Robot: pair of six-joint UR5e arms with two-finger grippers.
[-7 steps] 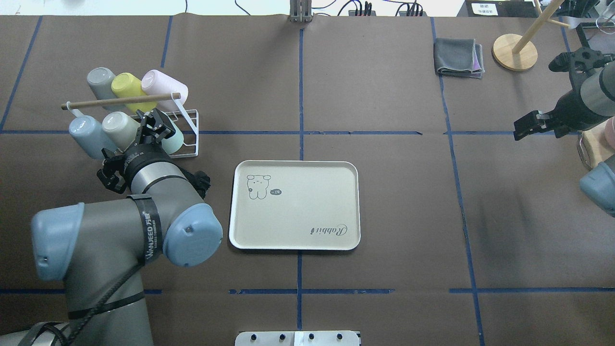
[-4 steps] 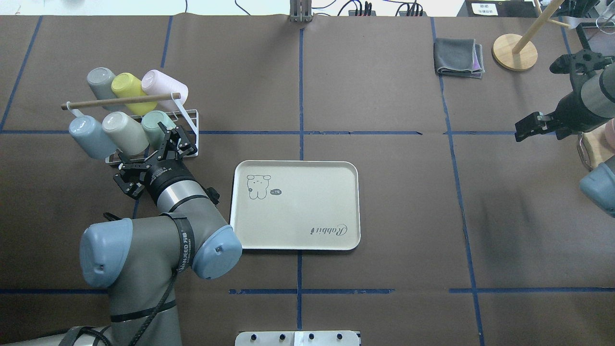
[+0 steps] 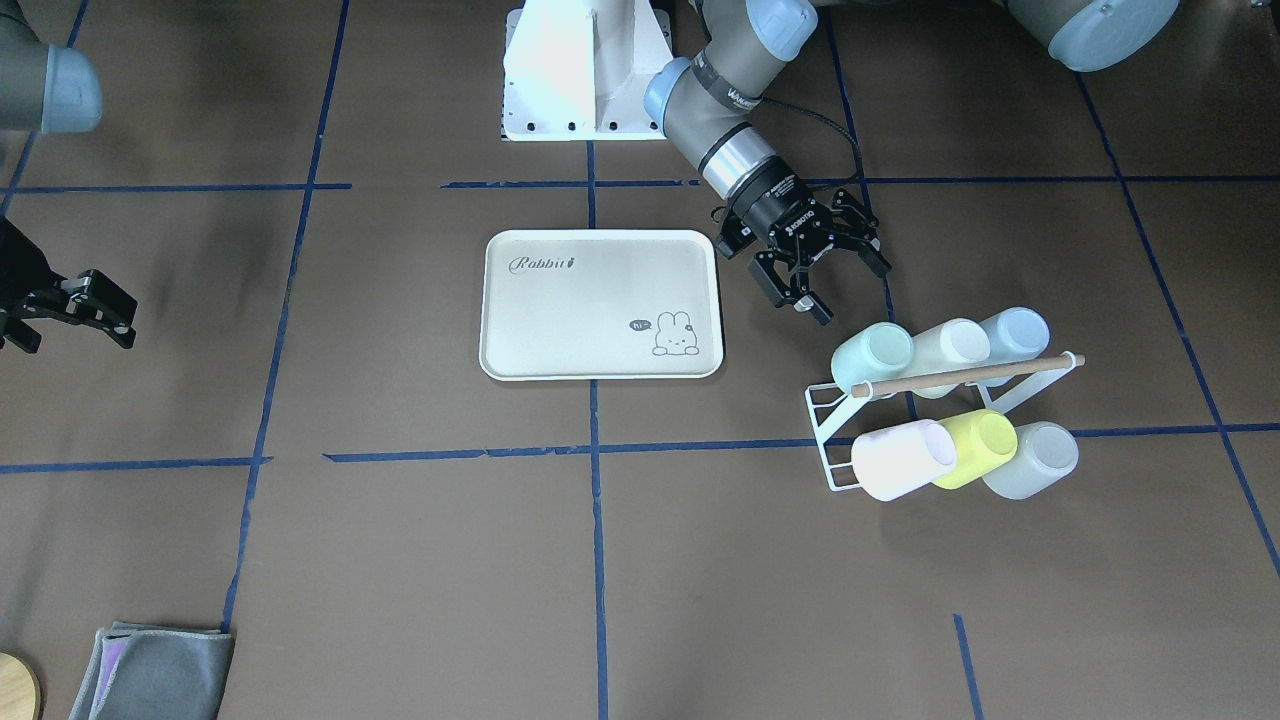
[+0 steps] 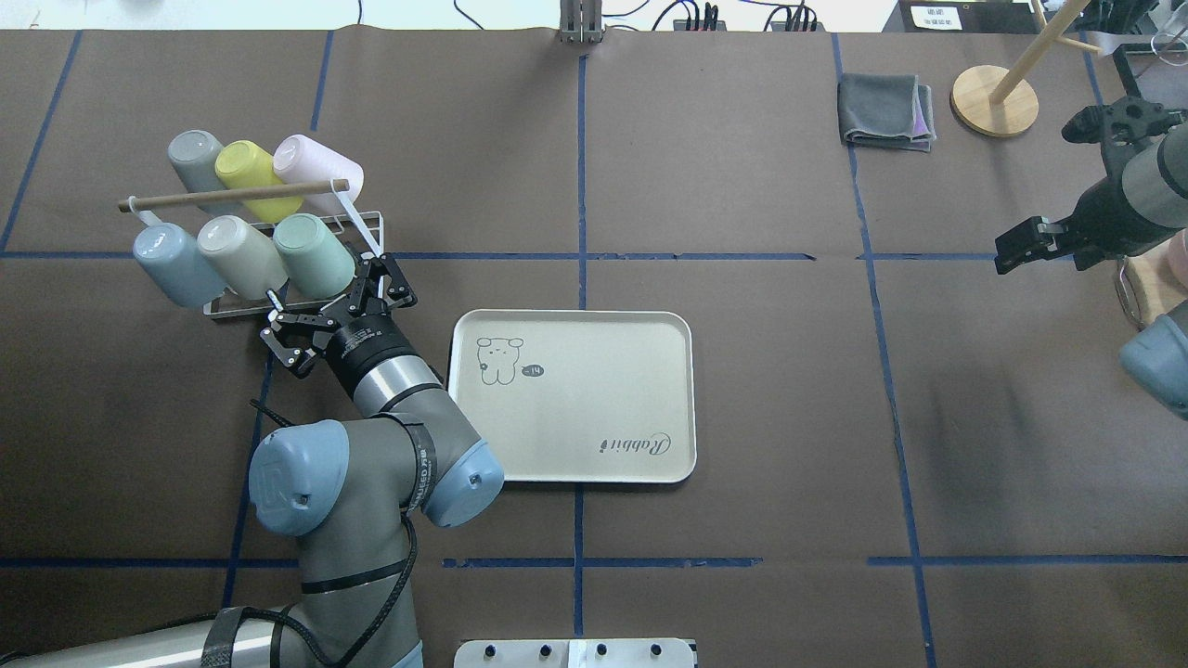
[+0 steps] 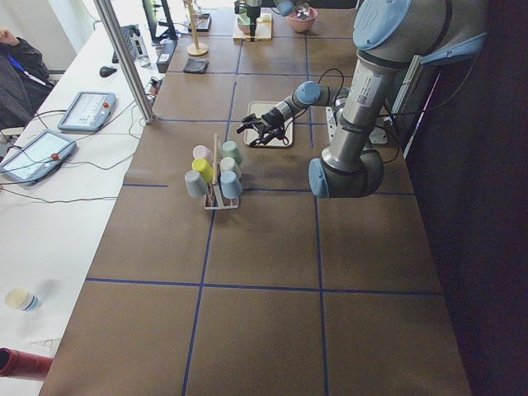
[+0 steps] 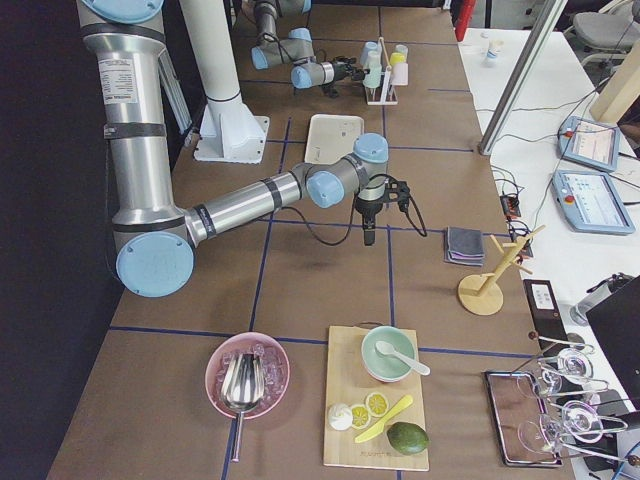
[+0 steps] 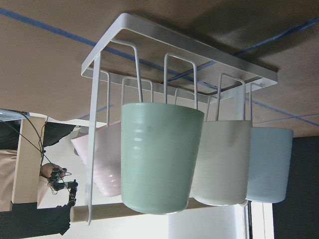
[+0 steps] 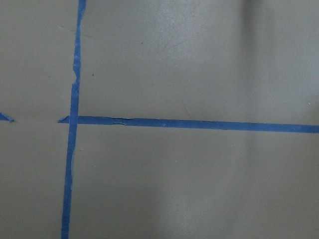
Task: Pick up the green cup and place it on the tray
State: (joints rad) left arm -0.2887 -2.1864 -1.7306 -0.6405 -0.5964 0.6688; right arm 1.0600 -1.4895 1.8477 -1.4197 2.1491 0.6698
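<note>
The pale mint-green cup (image 4: 314,252) sits upside down in a white wire rack (image 4: 369,225), at the end of the near row closest to the tray. It also shows in the front view (image 3: 872,355) and fills the left wrist view (image 7: 159,154). My left gripper (image 4: 332,299) is open and empty, just in front of the cup and apart from it; it also shows in the front view (image 3: 838,295). The cream Rabbit tray (image 4: 575,417) lies flat and bare to its right. My right gripper (image 4: 1013,249) is open and empty, far off at the right edge.
The rack also holds grey, yellow-green, pink, pale blue and cream cups under a wooden handle bar (image 4: 232,195). A folded grey cloth (image 4: 884,109) and a wooden stand base (image 4: 994,100) sit at the far right. Blue tape lines cross the brown table.
My left gripper has come down and a little toward the tray, still open. The cup stays in the rack and now shows in full. The right arm has barely moved.
</note>
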